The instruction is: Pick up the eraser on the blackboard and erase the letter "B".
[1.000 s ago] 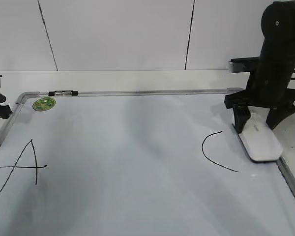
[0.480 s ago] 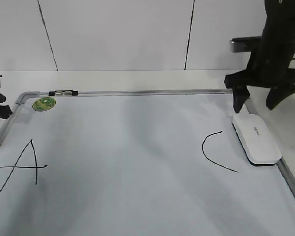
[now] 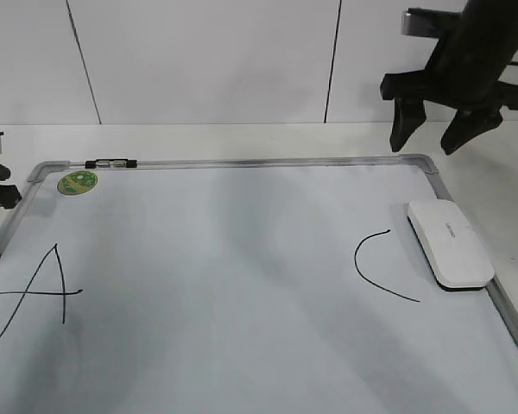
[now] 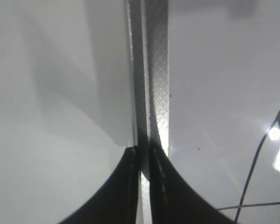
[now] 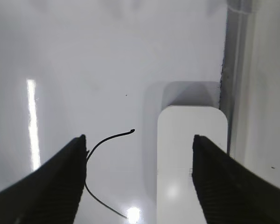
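Note:
The white eraser [image 3: 449,244] lies flat on the blackboard [image 3: 242,250] against its right frame; it also shows in the right wrist view [image 5: 191,158]. My right gripper [image 3: 427,142] is open and empty, raised well above the eraser near the board's far right corner; its jaws [image 5: 139,140] frame the eraser and the letter "C". No letter "B" shows; the middle of the board is blank. My left gripper [image 4: 144,151] is shut and empty over the board's left frame [image 4: 156,70].
A black "A" [image 3: 43,293] is at the board's left and a black "C" [image 3: 375,263] just left of the eraser. A round green sticker [image 3: 77,182] and a small clip [image 3: 110,162] sit at the far left corner. White wall panels stand behind.
My right gripper was down around the eraser; it has let go and risen up and away. The eraser now lies flat on the board. The left arm has not moved.

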You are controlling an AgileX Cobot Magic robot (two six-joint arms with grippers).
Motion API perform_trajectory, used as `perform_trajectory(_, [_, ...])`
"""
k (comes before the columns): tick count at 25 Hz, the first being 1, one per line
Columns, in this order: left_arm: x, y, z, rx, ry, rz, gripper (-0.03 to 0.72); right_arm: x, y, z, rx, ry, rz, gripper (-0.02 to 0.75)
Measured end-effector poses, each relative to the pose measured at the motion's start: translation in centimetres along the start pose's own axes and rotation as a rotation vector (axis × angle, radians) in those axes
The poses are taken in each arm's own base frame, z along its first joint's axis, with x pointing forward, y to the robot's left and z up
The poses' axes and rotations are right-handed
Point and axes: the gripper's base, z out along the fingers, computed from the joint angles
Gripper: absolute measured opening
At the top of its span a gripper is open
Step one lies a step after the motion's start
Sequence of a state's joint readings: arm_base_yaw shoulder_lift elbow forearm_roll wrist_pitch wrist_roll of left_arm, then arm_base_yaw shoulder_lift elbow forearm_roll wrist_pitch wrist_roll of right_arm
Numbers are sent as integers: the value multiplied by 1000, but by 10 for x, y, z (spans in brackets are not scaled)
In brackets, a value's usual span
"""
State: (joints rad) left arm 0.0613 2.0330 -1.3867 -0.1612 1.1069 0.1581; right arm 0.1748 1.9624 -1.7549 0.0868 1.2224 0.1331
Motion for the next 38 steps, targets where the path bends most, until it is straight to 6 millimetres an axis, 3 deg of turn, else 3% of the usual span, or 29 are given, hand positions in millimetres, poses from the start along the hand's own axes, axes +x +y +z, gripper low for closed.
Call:
perform_trajectory(4, [0, 0, 0, 0, 0, 9, 82, 5, 2, -28, -13, -59, -4, 561])
perform_trajectory(9, [0, 0, 1, 2, 11, 15, 312, 14, 3, -62, -27, -131, -15, 561])
perform_trajectory(12, [1, 0, 1, 4, 24, 17, 412, 19, 4, -78, -32, -163, -29, 561])
perform_trajectory(18, [-9, -4, -28, -1, -27, 37, 446, 32, 5, -113, -49, -239, -37, 560])
perform_trajectory(22, [-5, -8, -56, -9, -100, 49, 445, 50, 8, -150, -97, -322, -38, 560])
perform_trajectory(25, [3, -11, -75, -14, -142, 55, 445, 70, 10, -182, -142, -397, -42, 560])
perform_trajectory(29, [16, -17, -105, -23, -218, 68, 444, 114, 8, -214, -173, -466, -50, 573])
perform_trajectory(33, [34, -23, -139, -32, -312, 75, 443, 163, 1, -231, -177, -511, -57, 637])
perform_trajectory(38, [61, -33, -177, -23, -424, 84, 442, 217, -10, -243, -165, -568, -17, 650])
